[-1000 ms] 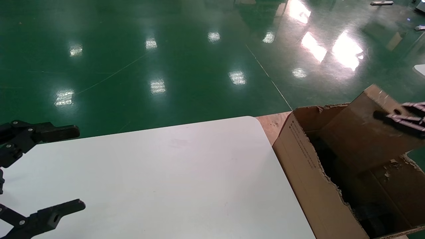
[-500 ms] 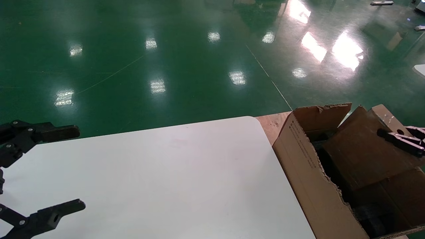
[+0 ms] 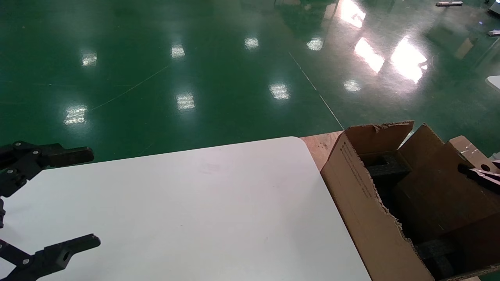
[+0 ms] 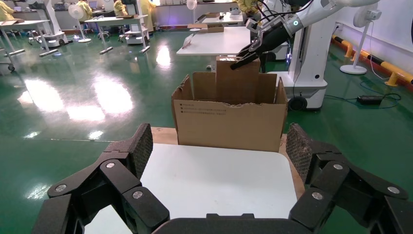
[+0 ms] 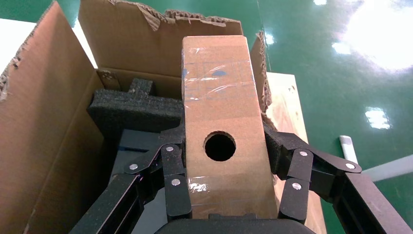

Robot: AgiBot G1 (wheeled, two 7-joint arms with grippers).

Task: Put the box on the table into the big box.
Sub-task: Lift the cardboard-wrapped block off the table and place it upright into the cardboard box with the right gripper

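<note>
The small brown taped box (image 5: pixel 219 97), with a round black hole in its near face, is held between my right gripper's (image 5: pixel 221 146) fingers. In the head view it (image 3: pixel 433 175) tilts partly down inside the big box (image 3: pixel 363 203), with my right gripper (image 3: pixel 482 173) at the frame's right edge. The left wrist view shows it (image 4: pixel 236 73) sticking up out of the big box (image 4: pixel 229 124). My left gripper (image 3: pixel 91 199) is open and empty over the left end of the white table (image 3: pixel 195 203).
Black foam blocks (image 5: pixel 136 105) lie inside the big box, beside and under the small box. The big box stands on a wooden board (image 3: pixel 320 146) just off the table's right end. Green floor lies beyond the table's far edge.
My right gripper has moved down and to the right with the small box, lowering it from above the big box into it. The left arm has not moved.
</note>
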